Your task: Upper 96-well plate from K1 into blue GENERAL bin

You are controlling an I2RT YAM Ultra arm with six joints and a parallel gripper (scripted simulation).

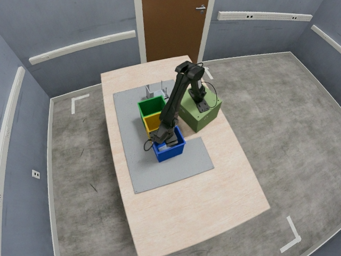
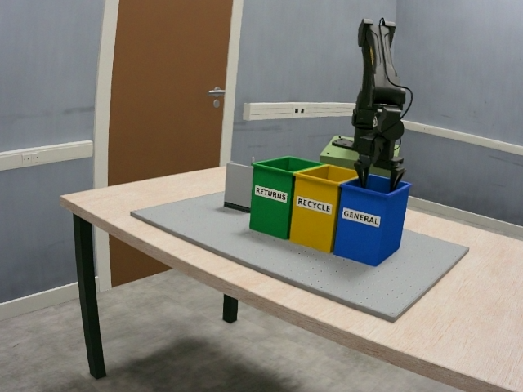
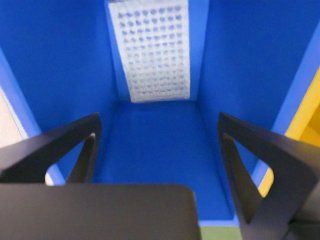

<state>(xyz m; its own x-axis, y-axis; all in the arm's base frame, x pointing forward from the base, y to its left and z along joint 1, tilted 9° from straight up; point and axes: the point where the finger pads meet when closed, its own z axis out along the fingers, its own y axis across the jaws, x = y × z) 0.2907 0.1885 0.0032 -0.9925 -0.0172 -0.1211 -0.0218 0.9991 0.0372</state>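
Blue GENERAL bin (image 1: pixel 170 152) (image 2: pixel 368 229) (image 3: pixel 157 150), smooth-walled, square-mouthed, tapering to the base, stands upright at the end of a row of three. Next to it the yellow RECYCLE bin (image 1: pixel 152 122) (image 2: pixel 315 223) (image 3: pixel 311 120), then the green RETURNS bin (image 1: pixel 152 106) (image 2: pixel 271 211), same shape, both upright. All stand on a flat grey perforated board (image 1: pixel 145 176) (image 2: pixel 236 244) over a pale wood-grain table (image 1: pixel 198 201) (image 2: pixel 168 185). Black gripper (image 1: pixel 168 137) (image 2: pixel 378 183) (image 3: pixel 159 120), angular dark fingers, points down into the mouth of the blue bin. Fingers are well apart, most of the way open, nothing between them. The 96-well plate (image 1: pixel 164 146) (image 3: pixel 154 52), whitish, rectangular, dimpled with rows of wells, is inside the blue bin, against the wall at the top of the wrist view; can't tell how steeply it leans. Wrist view shows the well grid; top view gives just a pale patch by the gripper; exterior view hides it behind the bin wall. Labels read only in the exterior view. Stack rack K1 (image 1: pixel 149 93) (image 2: pixel 239 185), grey, flat-sided, stands beyond the green bin; top view shows a pale clear piece low in it, exterior only its side panel. Arm base sits on a boxy green pedestal (image 1: pixel 189 118) (image 2: pixel 331 155).
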